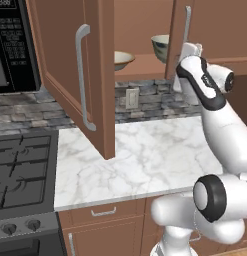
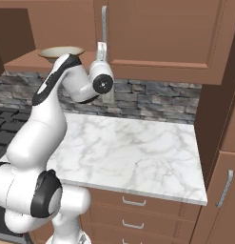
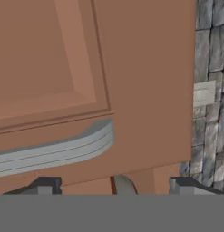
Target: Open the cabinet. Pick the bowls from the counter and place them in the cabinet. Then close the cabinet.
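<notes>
The cabinet's left door hangs wide open over the counter. On the cabinet's floor stand two bowls: the cream one and the grey-green one, which is partly behind the right door's edge. The right door looks shut or nearly so. My gripper is raised at that door's lower left corner, just below its silver bar handle. In the hand view the handle's end lies just beyond the gripper, whose fingertips stand wide apart and open, with nothing held.
A black microwave hangs left of the open door, with the gas stove below it. A wall outlet sits in the stone backsplash. Drawers run under the counter. A tall brown cabinet bounds the right end.
</notes>
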You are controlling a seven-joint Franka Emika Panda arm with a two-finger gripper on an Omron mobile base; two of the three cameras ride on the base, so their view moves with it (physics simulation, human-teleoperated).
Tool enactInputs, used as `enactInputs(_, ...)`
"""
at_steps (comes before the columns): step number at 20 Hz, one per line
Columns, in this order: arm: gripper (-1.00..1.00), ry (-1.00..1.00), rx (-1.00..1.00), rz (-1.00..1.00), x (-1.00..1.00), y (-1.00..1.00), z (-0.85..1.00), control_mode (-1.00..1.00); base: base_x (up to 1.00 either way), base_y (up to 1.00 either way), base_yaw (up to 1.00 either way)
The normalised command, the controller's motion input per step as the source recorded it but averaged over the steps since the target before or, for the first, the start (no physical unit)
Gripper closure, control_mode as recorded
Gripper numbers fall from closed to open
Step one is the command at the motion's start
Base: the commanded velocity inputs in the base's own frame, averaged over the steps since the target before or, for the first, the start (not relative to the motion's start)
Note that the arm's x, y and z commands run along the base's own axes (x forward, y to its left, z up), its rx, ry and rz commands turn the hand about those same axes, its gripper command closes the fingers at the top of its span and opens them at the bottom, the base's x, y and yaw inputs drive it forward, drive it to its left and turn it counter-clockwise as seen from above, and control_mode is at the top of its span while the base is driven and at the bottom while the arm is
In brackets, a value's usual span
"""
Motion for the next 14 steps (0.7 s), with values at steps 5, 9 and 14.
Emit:
enactInputs(5,-1.00,0.05,0.00,0.00,-0.92,-0.02,0.40,-1.00,0.00,0.00,0.00)
enactInputs(9,-1.00,0.02,0.00,0.00,-0.91,0.00,0.26,-1.00,0.00,0.00,0.00)
enactInputs(14,-1.00,0.10,0.00,0.01,-0.96,-0.25,0.14,-1.00,0.00,0.00,0.00)
